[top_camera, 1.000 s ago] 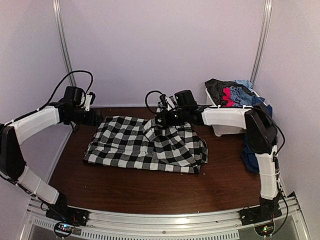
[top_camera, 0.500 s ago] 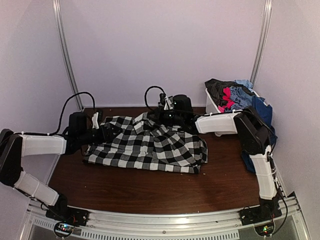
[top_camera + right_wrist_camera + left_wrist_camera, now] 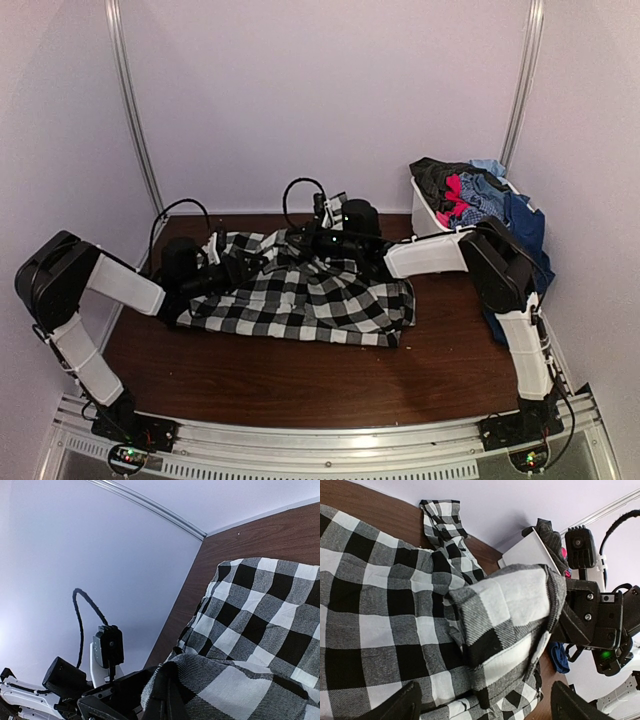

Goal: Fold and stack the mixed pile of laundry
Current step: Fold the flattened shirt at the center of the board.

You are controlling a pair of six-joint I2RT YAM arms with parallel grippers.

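The right end effector is clamped tight on a raised fold of the checked shirt. The left end effector gapes wide just before that fold, holding nothing. The shirt lies spread on the counter. Other garments heap in the bin at the right rear, with a navy piece hanging over its side.

Checked shirt within the top view's frame edges.

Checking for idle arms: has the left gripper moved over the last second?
Yes. The left gripper has shifted right, away from the left wall rail and onto the checked shirt, toward the white bin.
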